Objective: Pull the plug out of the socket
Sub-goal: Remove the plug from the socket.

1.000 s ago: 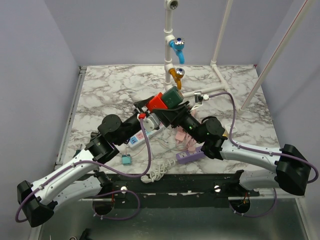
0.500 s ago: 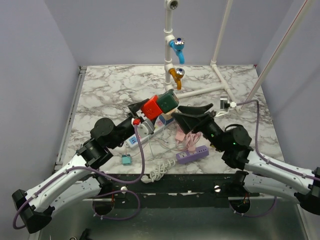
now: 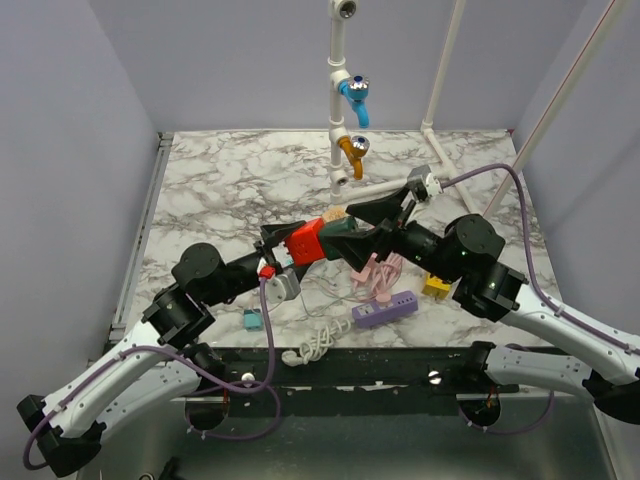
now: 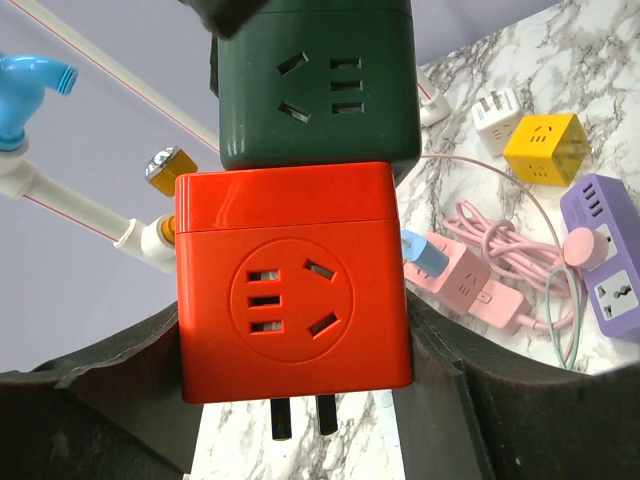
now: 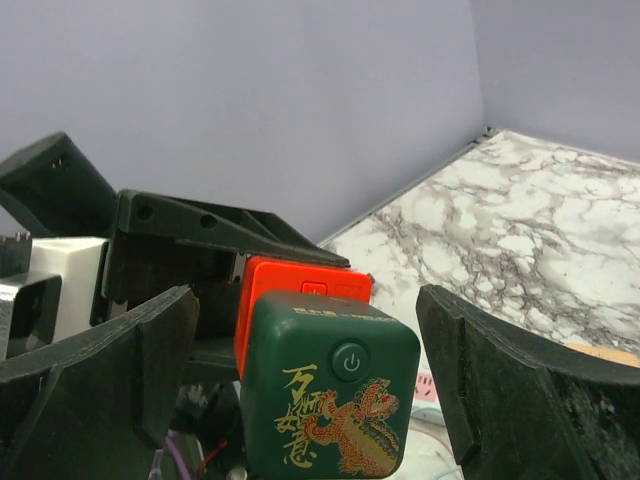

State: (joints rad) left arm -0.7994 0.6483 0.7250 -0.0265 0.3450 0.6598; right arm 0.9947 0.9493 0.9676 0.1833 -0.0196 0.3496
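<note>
Left tool (image 4: 295, 340) clamps one red cube (image 4: 292, 280) above the surface (image 3: 230, 180). One green cube (image 5: 330, 390) sits joined to it. Right tool (image 5: 305, 300) straddles the green cube, fingers wide.

Overhead; apparently opposed close-ups, red cube (image 4: 295, 285)

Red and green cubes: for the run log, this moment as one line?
left pincer: shut on red cube | green cube: joined to red cube | right pincer: open, straddling green cube | stage: pre-pull
</note>
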